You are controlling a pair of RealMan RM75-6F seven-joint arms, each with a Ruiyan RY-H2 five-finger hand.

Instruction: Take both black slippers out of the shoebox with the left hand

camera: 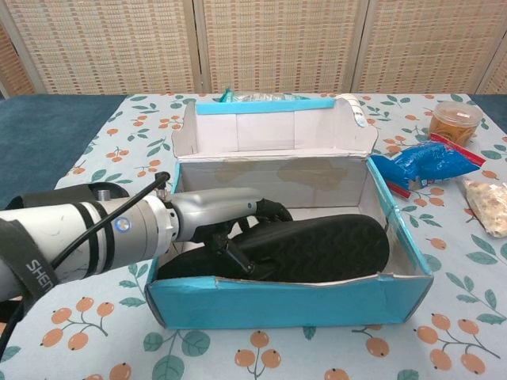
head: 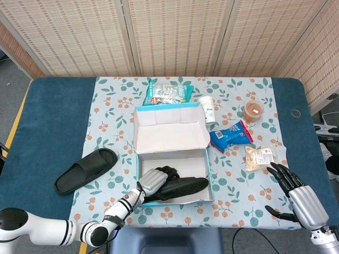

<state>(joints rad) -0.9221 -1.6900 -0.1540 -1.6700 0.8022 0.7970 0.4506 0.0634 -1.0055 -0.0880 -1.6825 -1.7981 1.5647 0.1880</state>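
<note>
A blue shoebox [head: 207, 174] [camera: 293, 301] stands open at the near middle of the floral cloth, its lid folded back. One black slipper [head: 183, 186] [camera: 317, 245] lies inside along the front wall. My left hand [head: 152, 180] [camera: 226, 214] reaches in from the left and grips the slipper's heel end, fingers curled over its top edge and thumb underneath. The other black slipper [head: 86, 169] lies on the table to the left of the box. At the near right edge my right hand [head: 293, 197] rests with its fingers spread, holding nothing.
Behind the box lie a green snack pack [head: 167, 92] and a white bottle [head: 207, 109]. To its right are a blue packet [head: 231, 136] [camera: 428, 162], an orange-lidded tub [head: 252, 111] [camera: 455, 119] and a clear bag of snacks [head: 260, 157].
</note>
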